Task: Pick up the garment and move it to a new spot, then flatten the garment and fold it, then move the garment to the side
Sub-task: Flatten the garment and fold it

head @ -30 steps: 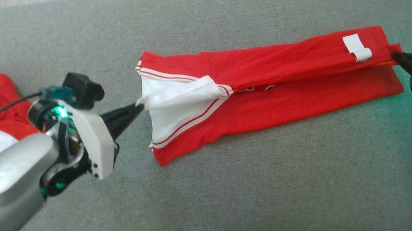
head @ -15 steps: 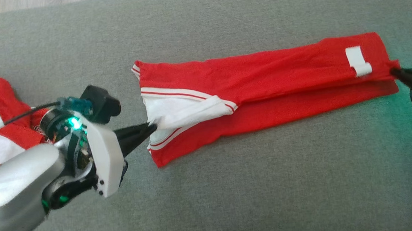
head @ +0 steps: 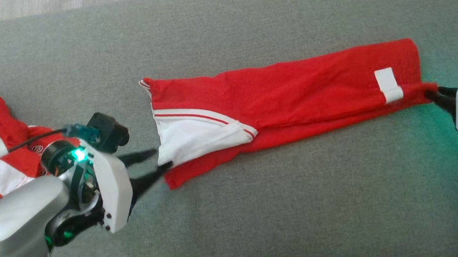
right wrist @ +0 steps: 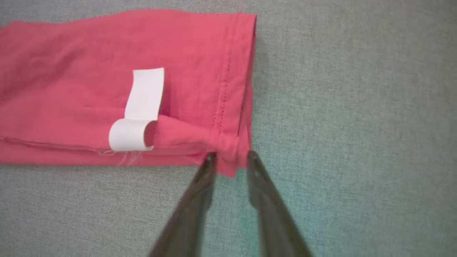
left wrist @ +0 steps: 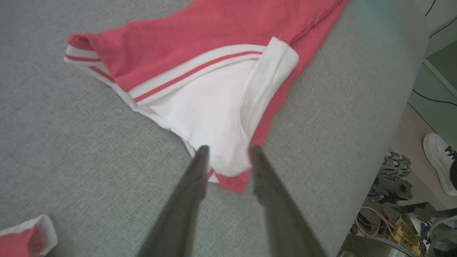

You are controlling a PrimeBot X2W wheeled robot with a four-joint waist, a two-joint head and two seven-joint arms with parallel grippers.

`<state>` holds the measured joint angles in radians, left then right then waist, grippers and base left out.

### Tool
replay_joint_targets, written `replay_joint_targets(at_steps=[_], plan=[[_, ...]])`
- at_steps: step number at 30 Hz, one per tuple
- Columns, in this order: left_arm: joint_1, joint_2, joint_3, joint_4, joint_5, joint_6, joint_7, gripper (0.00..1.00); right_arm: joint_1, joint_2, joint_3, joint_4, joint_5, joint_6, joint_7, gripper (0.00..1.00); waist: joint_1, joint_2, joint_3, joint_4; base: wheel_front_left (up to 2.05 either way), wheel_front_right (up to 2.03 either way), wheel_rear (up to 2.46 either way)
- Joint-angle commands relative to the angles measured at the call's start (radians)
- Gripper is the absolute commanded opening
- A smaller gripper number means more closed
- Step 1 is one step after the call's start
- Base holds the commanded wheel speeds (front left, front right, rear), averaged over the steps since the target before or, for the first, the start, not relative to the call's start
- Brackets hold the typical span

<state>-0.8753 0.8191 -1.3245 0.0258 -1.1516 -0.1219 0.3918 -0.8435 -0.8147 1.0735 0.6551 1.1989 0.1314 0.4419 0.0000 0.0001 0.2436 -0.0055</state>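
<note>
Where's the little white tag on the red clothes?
In the head view the white tag sits near the right end of the folded red garment, close to the right gripper at that end's corner.

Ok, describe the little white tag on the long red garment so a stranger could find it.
On the grey surface lies a long folded red garment. Near its right end sits the white tag, a narrow plain strip curled at one end, unlike the broad white red-striped panel at the left end.
</note>
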Motion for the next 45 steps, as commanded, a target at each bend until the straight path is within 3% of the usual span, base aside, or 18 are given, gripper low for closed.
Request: replay_joint_targets(at_steps=[1, 6, 14, 21, 24, 26, 30, 33, 38, 43, 45], plan=[[-0.027, 0.034, 0.052, -0.009, 0.007, 0.008, -0.014, 1.0, 0.034, -0.029, -0.01, -0.005, 0.005, -0.001, 0.001, 1.0, 0.0, -0.0001, -0.003, 0.0, 0.0, 0.0, 0.0], [-0.025, 0.037, 0.083, 0.014, 0.028, 0.042, -0.087, 1.0, 0.025, -0.026, -0.048, 0.023, 0.02, -0.001, -0.022, 1.0, 0.0, -0.0001, -0.024, -0.001, 0.0, 0.0, 0.0], [-0.013, 0.025, 0.175, 0.063, 0.076, 0.118, -0.318, 1.0, -0.01, -0.031, -0.102, 0.012, -0.035, -0.001, -0.187, 1.0, 0.0, -0.0001, -0.07, 0.0, 0.0, 0.0, 0.0], [0.066, -0.028, 0.312, 0.112, 0.035, 0.226, -0.604, 1.0, 0.005, 0.008, -0.175, -0.04, -0.086, -0.001, -0.472, 1.0, 0.0, -0.0001, -0.122, 0.001, 0.0, 0.0, 0.0], [0.128, -0.064, 0.389, 0.111, 0.013, 0.267, -0.646, 1.0, 0.02, 0.06, -0.232, -0.034, -0.129, -0.001, -0.634, 1.0, 0.0, -0.0001, -0.144, -0.002, 0.0, 0.0, 0.0], [0.18, -0.102, 0.48, 0.092, 0.017, 0.282, -0.652, 1.0, 0.038, 0.109, -0.285, -0.03, -0.154, -0.001, -0.683, 1.0, 0.0, -0.0001, -0.156, -0.005, 0.0, 0.0, 0.0], [0.339, -0.211, 0.706, 0.043, 0.147, 0.267, -0.653, 1.0, 0.094, 0.22, -0.42, -0.062, -0.274, -0.001, -0.703, 1.0, 0.0, -0.0001, -0.168, -0.01, 0.0, 0.0, 0.0], [0.466, -0.306, 0.826, 0.041, 0.254, 0.238, -0.653, 1.0, 0.182, 0.309, -0.578, -0.103, -0.443, -0.001, -0.703, 1.0, 0.0, -0.0001, -0.174, -0.012, 0.0, 0.0, 0.0], [0.606, -0.45, 0.914, 0.096, 0.4, 0.15, -0.653, 1.0, 0.375, 0.473, -0.78, -0.148, -0.657, -0.001, -0.703, 1.0, 0.0, -0.0001, -0.18, -0.009, 0.0, 0.0, 0.0], [0.679, -0.555, 0.989, 0.168, 0.515, 0.082, -0.653, 1.0, 0.504, 0.585, -0.879, -0.169, -0.81, -0.001, -0.703, 1.0, 0.0, -0.0001, -0.186, -0.01, 0.0, 0.0, 0.0], [0.69, -0.573, 1.006, 0.18, 0.529, 0.071, -0.653, 1.0, 0.521, 0.601, -0.887, -0.168, -0.834, -0.001, -0.704, 1.0, 0.0, -0.0001, -0.187, -0.011, 0.0, 0.0, 0.0]])
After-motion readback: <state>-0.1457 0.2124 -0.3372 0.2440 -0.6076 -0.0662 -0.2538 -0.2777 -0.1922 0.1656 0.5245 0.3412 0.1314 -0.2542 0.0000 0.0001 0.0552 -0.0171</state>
